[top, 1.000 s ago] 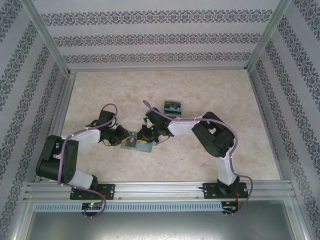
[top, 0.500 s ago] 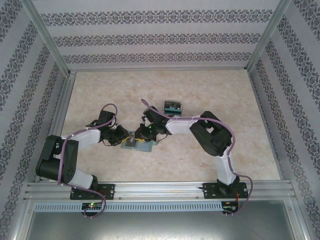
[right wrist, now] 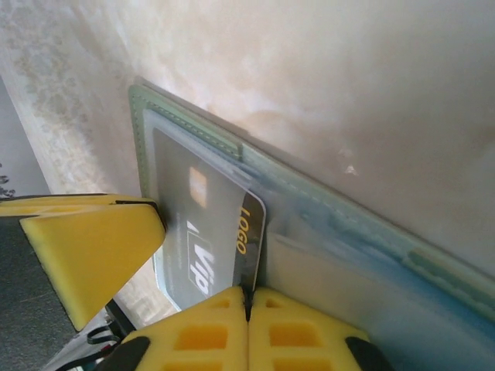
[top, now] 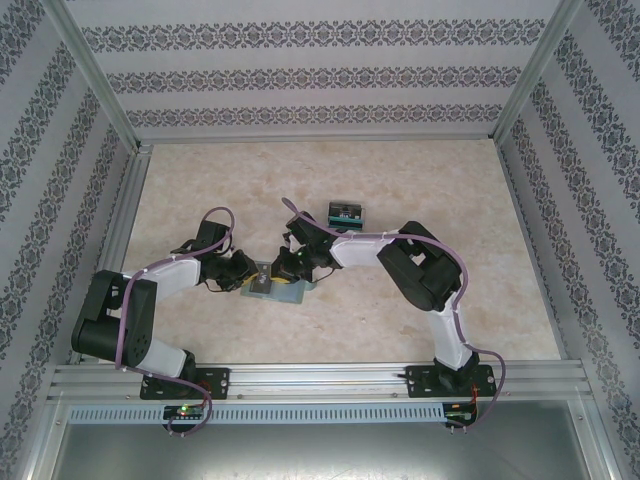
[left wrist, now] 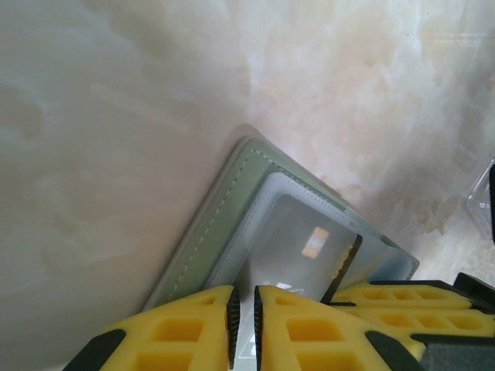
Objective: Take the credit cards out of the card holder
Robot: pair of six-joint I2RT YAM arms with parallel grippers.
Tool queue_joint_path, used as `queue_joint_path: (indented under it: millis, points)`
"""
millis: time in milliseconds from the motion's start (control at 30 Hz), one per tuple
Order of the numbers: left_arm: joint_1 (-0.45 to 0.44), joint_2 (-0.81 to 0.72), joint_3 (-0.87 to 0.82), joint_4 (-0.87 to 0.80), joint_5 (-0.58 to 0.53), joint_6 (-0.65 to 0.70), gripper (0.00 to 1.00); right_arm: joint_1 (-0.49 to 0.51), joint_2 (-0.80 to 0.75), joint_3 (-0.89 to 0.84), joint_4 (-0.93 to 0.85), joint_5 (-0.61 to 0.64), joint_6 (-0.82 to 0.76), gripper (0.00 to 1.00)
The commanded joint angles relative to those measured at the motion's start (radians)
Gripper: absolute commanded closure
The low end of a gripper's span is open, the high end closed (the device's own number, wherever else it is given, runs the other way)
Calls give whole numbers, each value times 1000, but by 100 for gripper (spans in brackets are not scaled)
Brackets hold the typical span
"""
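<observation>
Right hand (right wrist: 247,305) is clamped tight on the edge of a dark Vip card (right wrist: 209,232) that's still sitting in the open card holder (right wrist: 332,212) between the two arms. The left hand (left wrist: 244,325) is pinched almost closed on the holder's near edge, looks like to pin it. A small stack of credit cards (top: 346,213) is already out on the bench (top: 400,170) further back, so this one's left to pull. Compared with a second ago, the right hand has scooted a touch toward the left one and snapped closed.
</observation>
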Motion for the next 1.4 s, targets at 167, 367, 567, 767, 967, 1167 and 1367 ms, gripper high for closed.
queue_joint_path:
  millis: [167,367,567,767,967,1167,1367]
  points:
    - [7,-15,10,-109,-48,32,55,5,-5,-16,30,3,5,100]
    - [23,-38,30,-133,-53,40,52,-11,-57,-63,22,22,0,100]
    - [26,-34,31,-131,-47,40,53,-26,-94,-108,21,30,-4,100]
    - [27,-33,33,-127,-40,44,56,-37,-132,-141,13,29,-20,100]
    - [26,-35,40,-130,-37,45,57,-60,-210,-180,-4,39,-51,100]
    - [26,-40,57,-141,-34,50,57,-75,-284,-191,-78,41,-103,100]
    - [26,-58,81,-158,-29,53,56,-99,-379,-161,-220,49,-209,100]
